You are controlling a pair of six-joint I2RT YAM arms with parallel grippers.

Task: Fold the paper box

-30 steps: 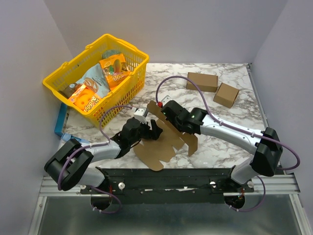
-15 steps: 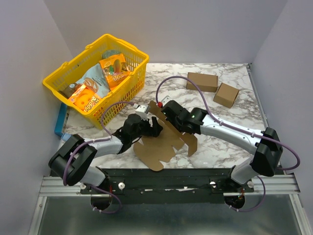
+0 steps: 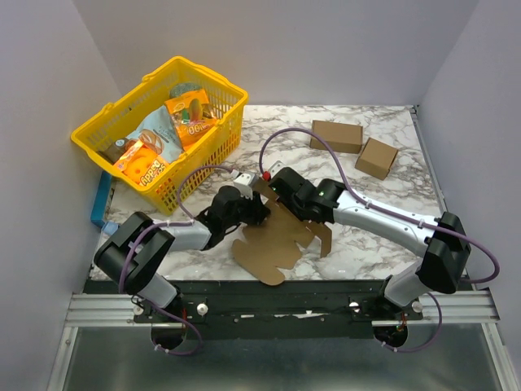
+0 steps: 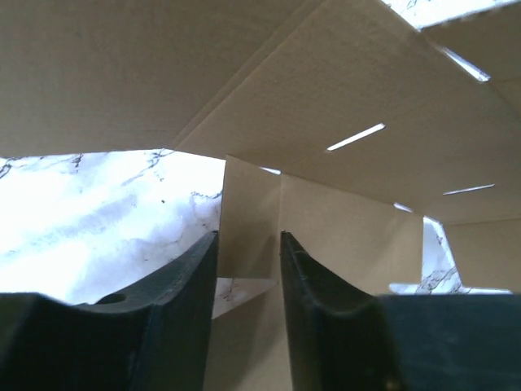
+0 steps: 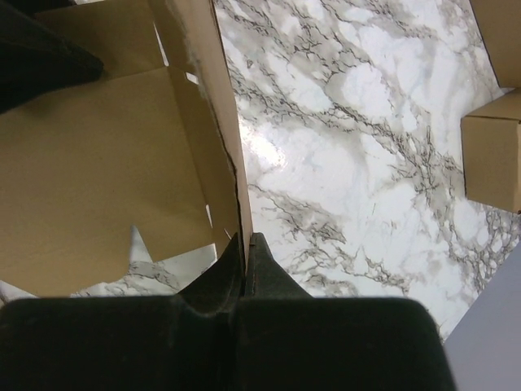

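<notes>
Your right pincer [image 5: 245,241] pinches a flap edge of the paper box [image 3: 273,244], propping the sheet near the middle of the worktop [image 3: 407,195] so your left pincer [image 4: 249,244], half spread astride a side flap, grip uncertain, can likely fold it.

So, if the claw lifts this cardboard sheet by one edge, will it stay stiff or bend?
Probably light and fairly stiff: the right claw holds the thin paper box by one pinched edge. It likely hinges at its creases, since flaps stand at different angles.
</notes>
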